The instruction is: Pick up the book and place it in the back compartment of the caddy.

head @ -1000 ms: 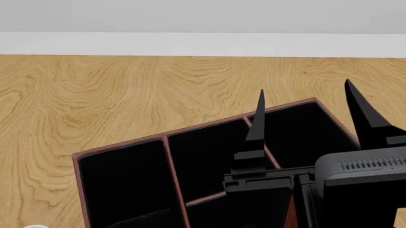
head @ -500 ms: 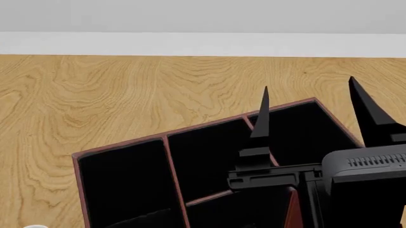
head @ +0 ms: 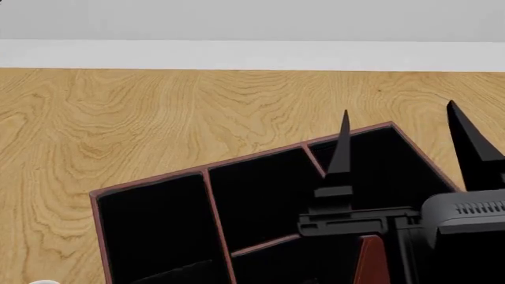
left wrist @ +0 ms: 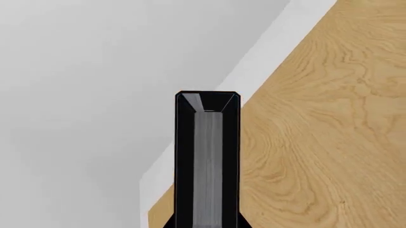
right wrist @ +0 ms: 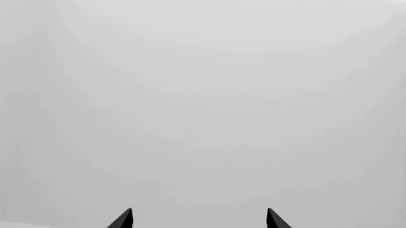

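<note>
The caddy (head: 150, 181), a dark red-brown tray with a black interior and thin red dividers, lies at an angle on the wood in the head view. My right gripper (head: 406, 151) hovers over the caddy's right-hand cells with its two pointed fingers up, open and empty. The right gripper (right wrist: 199, 217) faces only blank grey wall in its wrist view. In the left wrist view the book (left wrist: 207, 152) shows edge-on as a narrow slab with black sides and a grey middle. My left gripper (left wrist: 207, 221) is shut on it, with a fingertip flanking each side. The left arm is out of the head view.
Wood-grain surface (head: 158, 112) runs around the caddy to a white band (head: 236, 54) and a grey wall behind. A pale sliver (head: 44, 282) sits at the bottom left edge of the head view; I cannot tell what it is.
My right gripper has drifted to the right and slightly down over the caddy, still open. The caddy has not moved.
</note>
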Tool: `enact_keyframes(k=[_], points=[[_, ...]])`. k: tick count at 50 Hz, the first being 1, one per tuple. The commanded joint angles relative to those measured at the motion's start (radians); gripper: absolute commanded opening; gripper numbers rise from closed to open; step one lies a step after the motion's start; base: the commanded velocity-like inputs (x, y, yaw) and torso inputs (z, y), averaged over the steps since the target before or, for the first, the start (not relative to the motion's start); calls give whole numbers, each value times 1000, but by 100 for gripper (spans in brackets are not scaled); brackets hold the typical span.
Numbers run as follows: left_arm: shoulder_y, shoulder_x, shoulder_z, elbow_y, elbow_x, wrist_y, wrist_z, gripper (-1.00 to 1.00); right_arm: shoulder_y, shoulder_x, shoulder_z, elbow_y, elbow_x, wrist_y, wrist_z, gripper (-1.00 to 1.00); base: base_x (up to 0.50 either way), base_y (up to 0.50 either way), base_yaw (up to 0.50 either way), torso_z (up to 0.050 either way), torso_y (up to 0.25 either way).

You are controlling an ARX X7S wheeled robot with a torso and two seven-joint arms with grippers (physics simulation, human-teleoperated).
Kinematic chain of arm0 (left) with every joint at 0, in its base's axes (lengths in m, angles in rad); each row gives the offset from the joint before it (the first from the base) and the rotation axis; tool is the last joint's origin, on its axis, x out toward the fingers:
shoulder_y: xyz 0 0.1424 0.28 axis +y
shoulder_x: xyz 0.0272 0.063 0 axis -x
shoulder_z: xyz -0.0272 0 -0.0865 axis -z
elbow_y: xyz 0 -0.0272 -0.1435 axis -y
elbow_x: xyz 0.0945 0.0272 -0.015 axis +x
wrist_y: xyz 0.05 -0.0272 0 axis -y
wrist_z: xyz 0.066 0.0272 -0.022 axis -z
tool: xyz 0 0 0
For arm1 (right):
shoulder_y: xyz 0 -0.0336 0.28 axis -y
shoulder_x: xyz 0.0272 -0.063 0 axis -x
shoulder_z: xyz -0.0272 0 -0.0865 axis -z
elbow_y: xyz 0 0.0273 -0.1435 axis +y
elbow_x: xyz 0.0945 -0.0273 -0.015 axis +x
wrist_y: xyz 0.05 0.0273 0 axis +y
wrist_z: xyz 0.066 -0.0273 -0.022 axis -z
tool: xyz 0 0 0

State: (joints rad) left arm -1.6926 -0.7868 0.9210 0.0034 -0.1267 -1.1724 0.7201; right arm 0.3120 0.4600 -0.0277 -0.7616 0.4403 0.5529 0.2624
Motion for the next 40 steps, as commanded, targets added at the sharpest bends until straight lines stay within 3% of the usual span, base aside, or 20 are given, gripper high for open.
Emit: enact_keyframes(k=[1, 20, 40], points=[[-46, 97, -36, -60, 11, 30, -16, -100, -20, 5, 18, 7, 4, -27, -5, 100, 0, 0, 0, 0, 0], [-87, 274, -69, -238, -52, 74, 28, -100, -67, 20, 89, 31, 27, -105, -33, 100, 0, 0, 0, 0, 2], [-103, 441, -27, -428, -105, 116, 124, -100, -83, 17, 121, 59, 39, -158, -48, 100, 0, 0, 0, 0, 1]])
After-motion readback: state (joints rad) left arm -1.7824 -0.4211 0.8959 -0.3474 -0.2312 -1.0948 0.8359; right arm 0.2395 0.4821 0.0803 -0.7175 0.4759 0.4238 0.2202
